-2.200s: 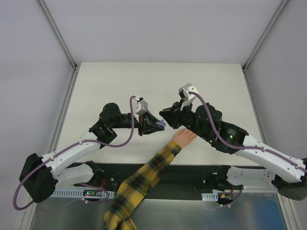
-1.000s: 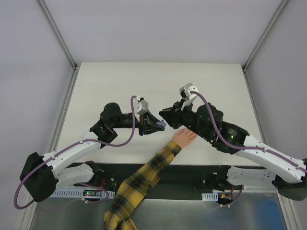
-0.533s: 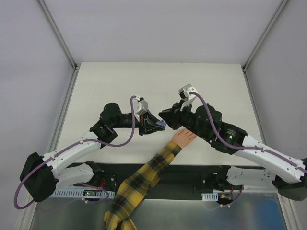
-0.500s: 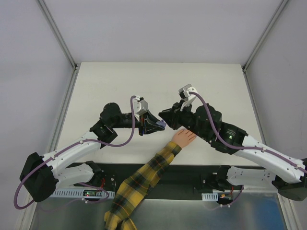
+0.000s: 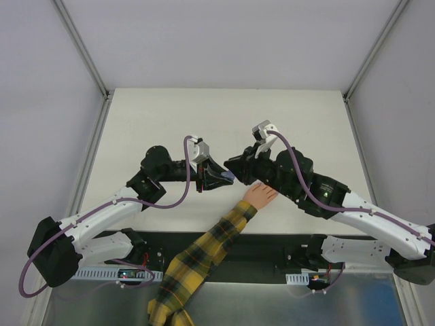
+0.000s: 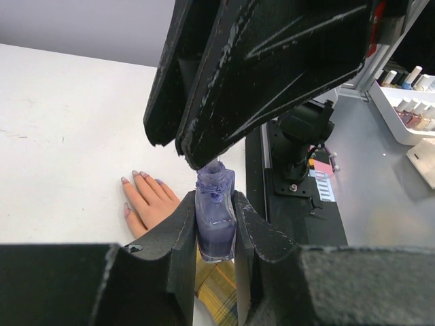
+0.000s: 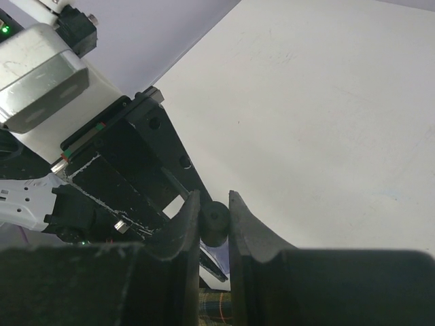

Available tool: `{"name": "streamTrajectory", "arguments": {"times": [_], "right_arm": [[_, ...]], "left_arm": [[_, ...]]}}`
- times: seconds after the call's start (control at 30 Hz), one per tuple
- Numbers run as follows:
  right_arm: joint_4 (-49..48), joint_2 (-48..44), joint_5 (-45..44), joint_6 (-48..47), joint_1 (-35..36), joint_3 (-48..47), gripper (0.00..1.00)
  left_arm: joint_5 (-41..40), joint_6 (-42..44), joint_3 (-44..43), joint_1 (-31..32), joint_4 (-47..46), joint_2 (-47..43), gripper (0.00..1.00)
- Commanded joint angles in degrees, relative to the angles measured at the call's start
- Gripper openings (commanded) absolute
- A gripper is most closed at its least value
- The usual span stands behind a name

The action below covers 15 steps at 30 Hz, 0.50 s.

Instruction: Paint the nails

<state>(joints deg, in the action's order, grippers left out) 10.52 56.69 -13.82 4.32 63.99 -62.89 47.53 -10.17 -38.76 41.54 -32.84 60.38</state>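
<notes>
A small peach hand (image 5: 262, 193) with a yellow-and-black plaid sleeve (image 5: 204, 251) lies flat near the table's front edge. Its nails (image 6: 125, 180) look purple-tinted in the left wrist view. My left gripper (image 5: 221, 178) is shut on a small purple bottle (image 6: 215, 227) and holds it upright above the wrist. My right gripper (image 5: 234, 170) is shut on the bottle's dark cap (image 7: 216, 223), right at the bottle's open neck. From the left wrist the cap is hidden between the right fingers (image 6: 194, 153).
A white tray of several polish bottles (image 6: 408, 102) and a white box (image 6: 425, 159) stand on the grey bench beyond the table's front edge. The black arm base (image 6: 299, 176) is bolted there. The white table (image 5: 170, 122) stretches behind both grippers.
The right gripper has crept slightly down at the bottle's neck. The left arm, the bottle and the hand have not visibly moved.
</notes>
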Motion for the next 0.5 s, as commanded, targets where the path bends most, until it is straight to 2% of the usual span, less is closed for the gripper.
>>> {"name": "streamTrajectory", "arguments": {"times": [0.0,0.27,0.47], "right_arm": [[-1.9,-0.3,1.6,1.8,-0.1,1.5,0.01],[-2.5,1.5,3.0,3.6,0.4,4.6,0.01],[1.4,2.3,-3.3,5.9,2.8,3.3,0.03]], "left_arm": [[1.3,-0.2,-1.1,-0.2,-4.7,-1.8,0.0],[0.2,-0.1,-0.9,-0.1,-4.8,-2.4,0.0],[-1.4,0.3,-0.8,-0.1,-4.2,-2.4,0.0]]}}
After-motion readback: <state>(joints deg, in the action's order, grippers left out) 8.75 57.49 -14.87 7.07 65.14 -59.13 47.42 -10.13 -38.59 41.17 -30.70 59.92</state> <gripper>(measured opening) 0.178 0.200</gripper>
